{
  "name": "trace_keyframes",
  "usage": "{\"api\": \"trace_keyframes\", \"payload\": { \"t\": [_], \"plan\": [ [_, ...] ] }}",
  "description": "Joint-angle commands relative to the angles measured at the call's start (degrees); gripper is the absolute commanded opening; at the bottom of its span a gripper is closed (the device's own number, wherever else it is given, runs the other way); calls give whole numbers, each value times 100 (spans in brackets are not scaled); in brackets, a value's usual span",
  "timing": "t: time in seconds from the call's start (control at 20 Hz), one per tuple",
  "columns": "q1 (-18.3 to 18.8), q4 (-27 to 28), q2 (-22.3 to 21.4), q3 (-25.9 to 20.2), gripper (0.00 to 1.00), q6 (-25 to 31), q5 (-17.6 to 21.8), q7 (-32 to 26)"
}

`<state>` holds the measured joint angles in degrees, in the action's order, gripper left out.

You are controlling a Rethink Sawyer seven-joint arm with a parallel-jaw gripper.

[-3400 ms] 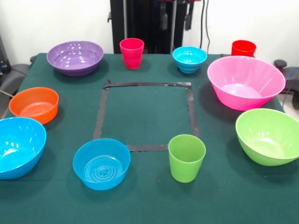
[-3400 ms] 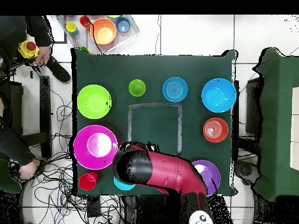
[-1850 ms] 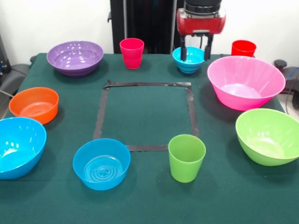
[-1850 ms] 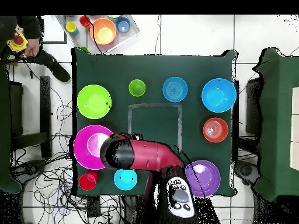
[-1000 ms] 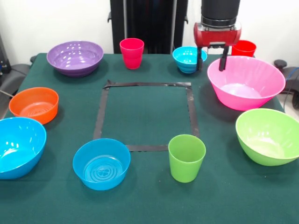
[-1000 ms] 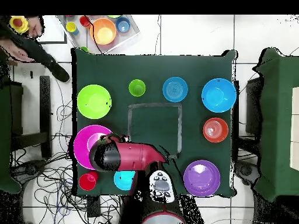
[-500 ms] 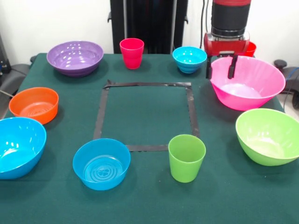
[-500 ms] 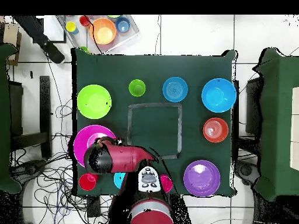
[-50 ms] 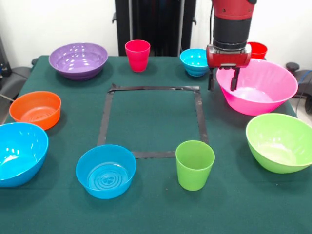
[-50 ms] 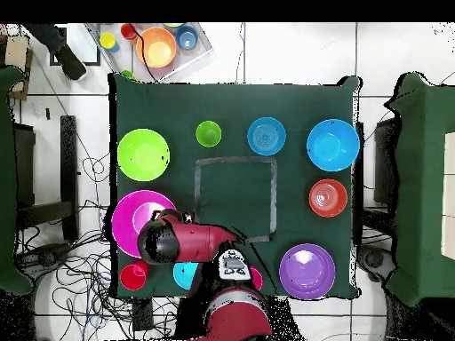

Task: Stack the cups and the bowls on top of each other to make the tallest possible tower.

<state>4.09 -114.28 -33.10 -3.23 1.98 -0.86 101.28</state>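
Pincer (image 9: 222, 81), released & empty, is dropping astride the big pink bowl (image 9: 258, 87)'s left rim, prob. lining up a grasp; nothing stacked yet

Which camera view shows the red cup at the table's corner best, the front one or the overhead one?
The front view shows the red cup less well: the arm covers its left side. The overhead view shows the red cup better, looking straight into its round opening, nearly clear of the arm.
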Motion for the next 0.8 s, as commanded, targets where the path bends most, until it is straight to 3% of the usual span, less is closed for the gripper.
{"api": "trace_keyframes", "payload": {
  "t": [0.05,0.5,0.8],
  "plan": [
    [178,221,201,-253,100,-192,223,679],
    [-473,108,291,-57,100,-416,-225,1210],
    [-477,143,337,-158,100,-375,-219,1187]
  ]
}}
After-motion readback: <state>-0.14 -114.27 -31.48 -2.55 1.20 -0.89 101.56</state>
